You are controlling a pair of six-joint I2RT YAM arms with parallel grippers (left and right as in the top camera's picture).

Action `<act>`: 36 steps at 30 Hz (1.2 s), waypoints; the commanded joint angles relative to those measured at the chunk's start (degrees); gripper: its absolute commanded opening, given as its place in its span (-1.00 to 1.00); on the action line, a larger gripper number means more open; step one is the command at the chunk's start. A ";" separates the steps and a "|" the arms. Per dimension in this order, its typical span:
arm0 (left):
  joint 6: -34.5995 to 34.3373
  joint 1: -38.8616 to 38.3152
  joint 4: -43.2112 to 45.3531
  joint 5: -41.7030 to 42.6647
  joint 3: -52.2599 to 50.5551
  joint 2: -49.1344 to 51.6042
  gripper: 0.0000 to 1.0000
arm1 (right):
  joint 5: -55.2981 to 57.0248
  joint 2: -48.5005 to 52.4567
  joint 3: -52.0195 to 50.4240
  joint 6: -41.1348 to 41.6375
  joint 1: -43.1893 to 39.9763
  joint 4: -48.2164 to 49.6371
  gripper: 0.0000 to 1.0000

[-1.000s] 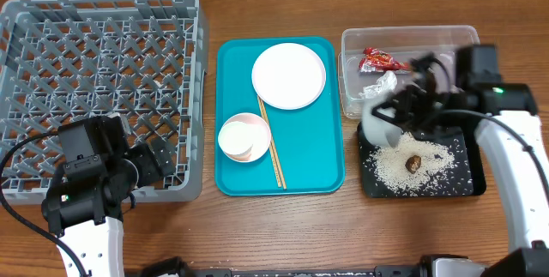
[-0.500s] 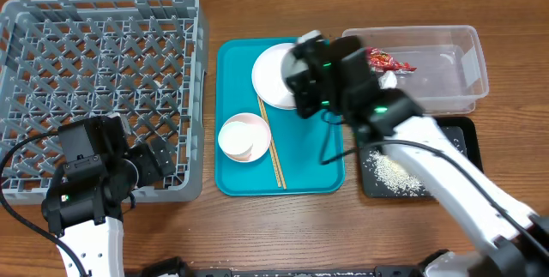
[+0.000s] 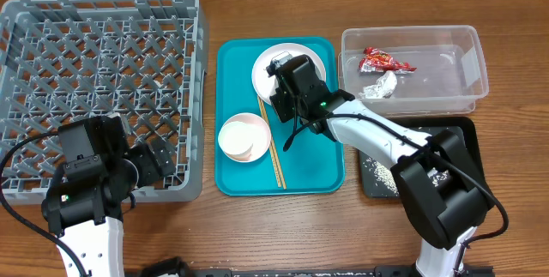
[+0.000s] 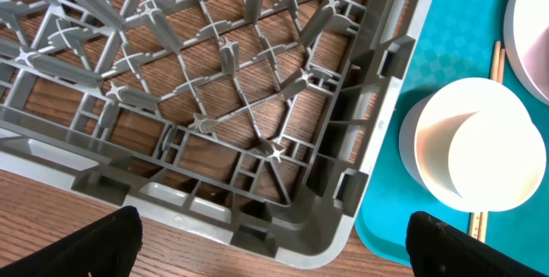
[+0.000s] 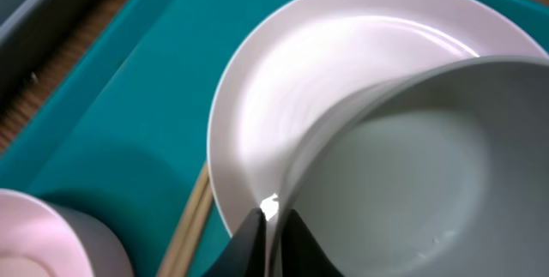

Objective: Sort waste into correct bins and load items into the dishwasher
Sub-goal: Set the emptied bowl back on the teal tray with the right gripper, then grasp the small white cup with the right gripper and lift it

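Because the right claw (image 5: 271, 230) is starting to open on the grey-green bowl's rim over the white plate (image 5: 283, 80) on the teal tray (image 5: 111, 97), the bowl is likely bound for that plate; the left claw (image 4: 274, 247) hovers released over the rack's near right corner.

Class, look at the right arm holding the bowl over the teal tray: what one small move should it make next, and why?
Probably lower the grey-green bowl onto the white plate and let go. The right gripper is starting to open on the bowl's rim, the inside looks empty, and the bowl is over the white plate.
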 commanded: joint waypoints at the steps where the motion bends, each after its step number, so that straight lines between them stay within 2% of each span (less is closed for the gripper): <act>1: 0.85 0.31 -0.13 0.63 1.16 0.20 1.00 | -1.16 -1.11 1.53 -0.13 -0.15 -1.14 -0.63; 3: 0.85 0.31 -0.11 0.63 1.16 0.20 1.00 | -1.14 -2.56 3.02 -0.11 -0.15 -4.42 -0.42; 4: 0.87 0.31 -0.09 0.63 1.16 0.20 1.00 | -1.16 -3.69 4.11 -0.11 -0.15 -6.62 -0.24; 8: 0.85 0.31 0.20 0.63 1.16 0.20 1.00 | -1.16 -8.50 9.68 0.92 -0.15 -16.50 -0.21; 10: 0.85 0.31 0.31 0.63 1.16 0.20 0.99 | -1.57 -10.58 12.85 4.20 -0.15 -21.57 -0.02; 17: 0.66 0.31 0.31 0.72 1.16 0.20 1.00 | -14.12 -12.46 13.90 14.78 1.31 -28.09 0.01; 31: 0.70 0.31 0.72 2.38 1.16 0.20 1.00 | -13.99 -3.32 9.66 21.42 9.79 -29.03 -0.03; 36: 0.68 0.31 0.70 2.43 1.16 0.20 1.00 | -13.97 0.13 9.66 23.15 10.03 -29.22 -0.38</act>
